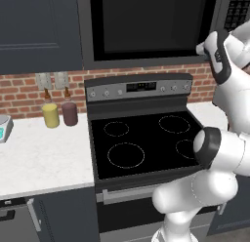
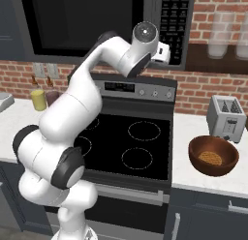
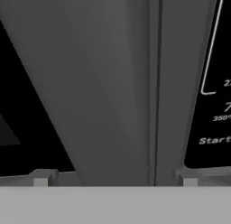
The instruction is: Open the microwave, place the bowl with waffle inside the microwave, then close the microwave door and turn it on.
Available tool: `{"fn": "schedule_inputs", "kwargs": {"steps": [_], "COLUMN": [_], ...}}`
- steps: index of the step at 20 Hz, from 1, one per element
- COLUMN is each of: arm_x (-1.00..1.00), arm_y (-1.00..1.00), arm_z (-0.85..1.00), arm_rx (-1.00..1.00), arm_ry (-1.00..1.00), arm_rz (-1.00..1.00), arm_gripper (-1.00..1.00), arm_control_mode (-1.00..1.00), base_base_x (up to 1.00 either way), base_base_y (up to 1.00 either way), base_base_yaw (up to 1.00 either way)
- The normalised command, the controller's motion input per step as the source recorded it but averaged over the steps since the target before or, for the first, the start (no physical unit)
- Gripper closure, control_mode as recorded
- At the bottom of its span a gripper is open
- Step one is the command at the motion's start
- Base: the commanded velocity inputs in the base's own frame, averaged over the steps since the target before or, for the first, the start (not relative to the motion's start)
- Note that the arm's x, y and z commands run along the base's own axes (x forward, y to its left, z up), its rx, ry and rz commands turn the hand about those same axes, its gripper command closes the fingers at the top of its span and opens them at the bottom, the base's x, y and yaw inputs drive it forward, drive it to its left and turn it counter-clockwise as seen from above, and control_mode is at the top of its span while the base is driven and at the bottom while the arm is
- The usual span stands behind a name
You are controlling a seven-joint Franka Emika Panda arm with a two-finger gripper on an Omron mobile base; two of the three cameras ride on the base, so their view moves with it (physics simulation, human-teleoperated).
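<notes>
Microwave door (image 3: 103,83) directly before claw (image 3: 115,178)

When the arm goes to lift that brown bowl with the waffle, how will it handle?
The bowl looks rigid and wooden, so probably stiff, not fragile. Its deep, rounded wall may slip in a claw pinch; a rim grip seems safer. The waffle lies loose inside, so tilting could shift it.
</notes>
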Motion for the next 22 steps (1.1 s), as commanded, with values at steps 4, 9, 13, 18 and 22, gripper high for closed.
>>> {"fn": "schedule_inputs", "kwargs": {"steps": [4,9,13,18,22], "arm_x": [0.53,0.44,0.44,0.36,0.38], "arm_y": [-0.16,0.16,0.65,1.0,1.0], "arm_z": [0.0,-0.2,-0.49,-0.77,-0.62], "arm_rx": [0.08,0.0,-0.04,-0.17,-0.15], "arm_ry": [-0.05,-0.18,-0.27,-0.39,-0.41], "arm_rz": [0.05,0.01,0.0,0.0,0.0], "arm_gripper": [-1.0,-1.0,1.0,1.0,1.0], "arm_control_mode": [-1.0,-1.0,-1.0,-1.0,-1.0], "base_base_x": [0.0,0.0,0.0,0.0,0.0], "base_base_y": [0.0,0.0,0.0,0.0,0.0], "base_base_yaw": [0.0,0.0,0.0,0.0,0.0]}}
